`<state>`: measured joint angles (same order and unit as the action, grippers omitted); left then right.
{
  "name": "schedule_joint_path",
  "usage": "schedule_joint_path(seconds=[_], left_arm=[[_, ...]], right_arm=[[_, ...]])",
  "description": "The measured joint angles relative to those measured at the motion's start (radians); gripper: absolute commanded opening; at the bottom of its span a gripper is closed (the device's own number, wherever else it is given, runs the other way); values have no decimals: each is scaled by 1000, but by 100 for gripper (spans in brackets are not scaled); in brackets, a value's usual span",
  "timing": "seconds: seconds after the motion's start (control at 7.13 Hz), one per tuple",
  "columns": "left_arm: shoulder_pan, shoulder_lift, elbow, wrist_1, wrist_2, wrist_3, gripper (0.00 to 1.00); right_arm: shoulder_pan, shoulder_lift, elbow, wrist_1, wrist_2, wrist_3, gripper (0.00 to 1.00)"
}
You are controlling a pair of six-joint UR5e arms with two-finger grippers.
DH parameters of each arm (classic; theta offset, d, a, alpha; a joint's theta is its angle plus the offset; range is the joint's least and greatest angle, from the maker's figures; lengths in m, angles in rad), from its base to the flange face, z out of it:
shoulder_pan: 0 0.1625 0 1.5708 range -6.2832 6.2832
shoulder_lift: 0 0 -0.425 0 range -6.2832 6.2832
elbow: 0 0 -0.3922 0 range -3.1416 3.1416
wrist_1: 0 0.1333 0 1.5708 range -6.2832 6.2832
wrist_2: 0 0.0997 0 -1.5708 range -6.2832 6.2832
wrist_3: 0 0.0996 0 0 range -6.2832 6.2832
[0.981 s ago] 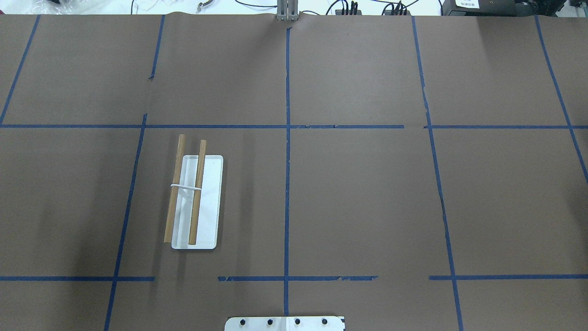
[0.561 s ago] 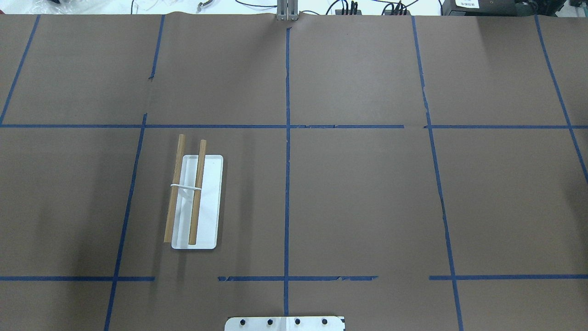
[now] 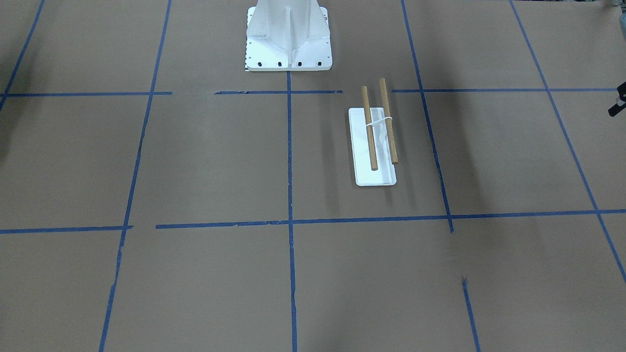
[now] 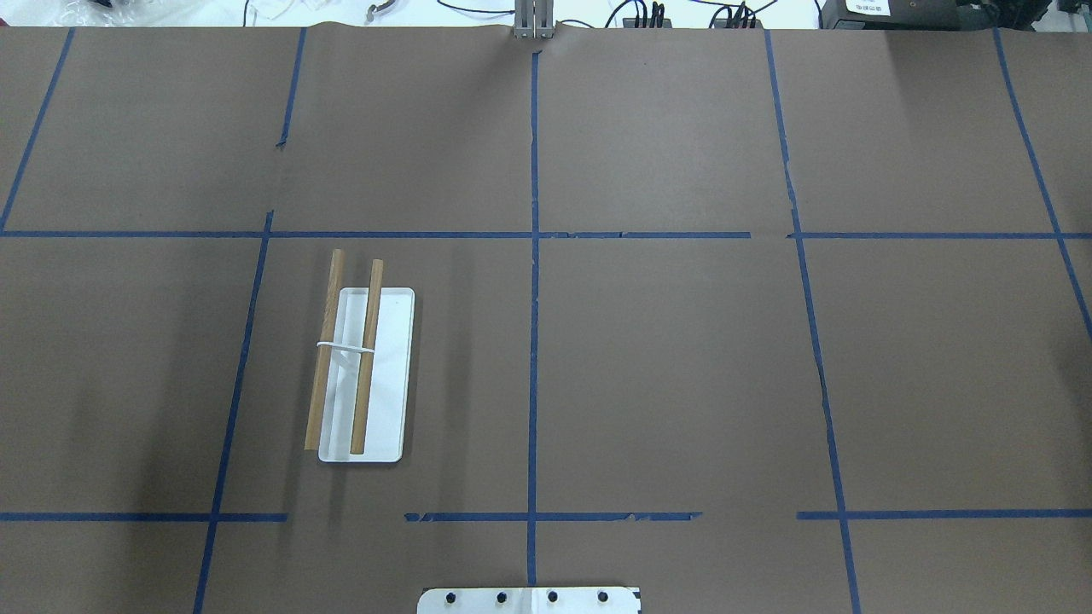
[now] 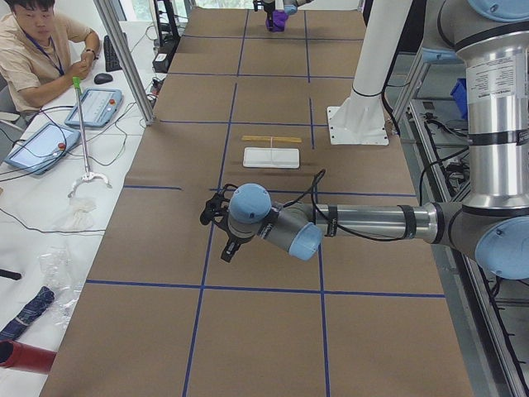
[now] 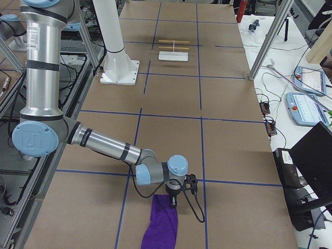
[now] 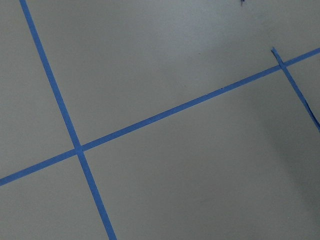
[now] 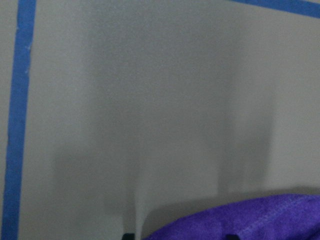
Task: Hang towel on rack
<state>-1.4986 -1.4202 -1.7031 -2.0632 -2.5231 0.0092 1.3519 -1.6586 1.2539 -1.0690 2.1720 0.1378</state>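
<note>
The rack (image 4: 363, 367) stands left of centre: a flat white base, a thin white support and two parallel brown rods. It also shows in the front view (image 3: 374, 142) and both side views (image 5: 271, 153) (image 6: 173, 52). The purple towel (image 6: 162, 228) lies at the robot's right end of the table, far from the rack. My right gripper (image 6: 175, 201) is at the towel's near edge. In the right wrist view its two fingertips (image 8: 129, 235) stand apart, with the towel's hem (image 8: 250, 220) between them. My left gripper (image 5: 216, 219) hovers over bare paper; it is open.
Brown paper with a blue tape grid covers the table (image 4: 682, 358). The large white robot pedestal (image 3: 288, 34) stands at the middle of the robot's side. An operator (image 5: 37, 50) sits beyond the far edge with tablets and cables.
</note>
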Motion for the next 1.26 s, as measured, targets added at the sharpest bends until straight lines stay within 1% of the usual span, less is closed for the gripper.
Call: schedule_joint_path(seconds=[0.14, 0.56, 0.7, 0.84, 0.98, 1.12, 1.26], left_arm=[[0, 0, -1, 0, 0, 0, 100], [0, 0, -2, 0, 0, 0, 100], [0, 0, -3, 0, -5, -1, 100], [2, -6, -7, -2, -31, -58, 100], [21, -20, -12, -31, -69, -194, 97], [73, -42, -21, -117, -90, -376, 96], [134, -82, -25, -212, -97, -577, 96]], right_arm=[[0, 3, -2, 0, 0, 0, 0], [0, 6, 2, 0, 7, -3, 0], [6, 4, 28, 0, 33, -6, 0], [34, -5, 81, -5, 93, -8, 0], [79, -16, 148, -18, 171, -3, 0], [110, -23, 237, -60, 243, 21, 0], [120, -25, 357, -145, 285, 73, 0]])
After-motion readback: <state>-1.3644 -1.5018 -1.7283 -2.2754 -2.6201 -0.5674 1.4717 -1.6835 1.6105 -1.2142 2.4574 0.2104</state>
